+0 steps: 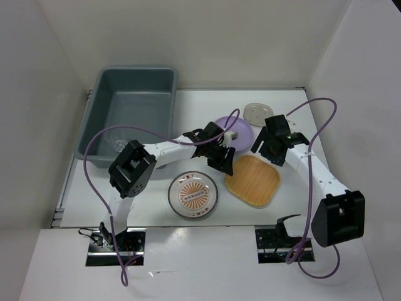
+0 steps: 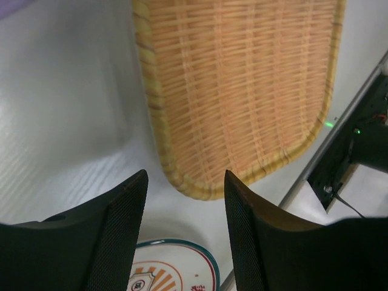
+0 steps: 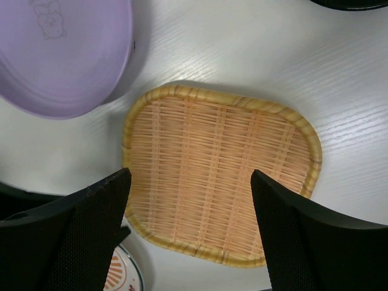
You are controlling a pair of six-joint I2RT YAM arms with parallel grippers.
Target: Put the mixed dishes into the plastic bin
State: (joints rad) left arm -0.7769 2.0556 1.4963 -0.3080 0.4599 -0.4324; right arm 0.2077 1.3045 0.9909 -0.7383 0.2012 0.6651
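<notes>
White walls close off the white surface [image 1: 207, 103] on three sides. Far left on it stands the grey-blue plastic bin [image 1: 168, 106], open side up. Its long axis runs near to far, with the near end swung slightly left. Something clear lies at that near end, possibly the glass cup [image 1: 118, 142]; the overhead view is too faint for me to be sure.

Right of centre, the tan woven plate [image 1: 252, 180] [image 2: 242, 91] [image 3: 221, 176] lies flat, skewed so that a corner rather than a side faces me. Just left of it sits the orange-and-white patterned plate [image 1: 193, 194] [image 2: 176, 273]. The lavender plate [image 1: 241, 128] [image 3: 60, 54] lies behind, half covered by my left arm from overhead. Beyond it is the small translucent dish [image 1: 255, 113].

A black dish [image 3: 351, 3] shows only as a rim cut off at the top of the right wrist view.

My left claw [image 1: 222, 157] [image 2: 185, 182] hovers by the woven plate's left edge, moderately parted and empty. My right claw [image 1: 272, 150] [image 3: 191, 179] hangs over that plate, spread wide and empty.
</notes>
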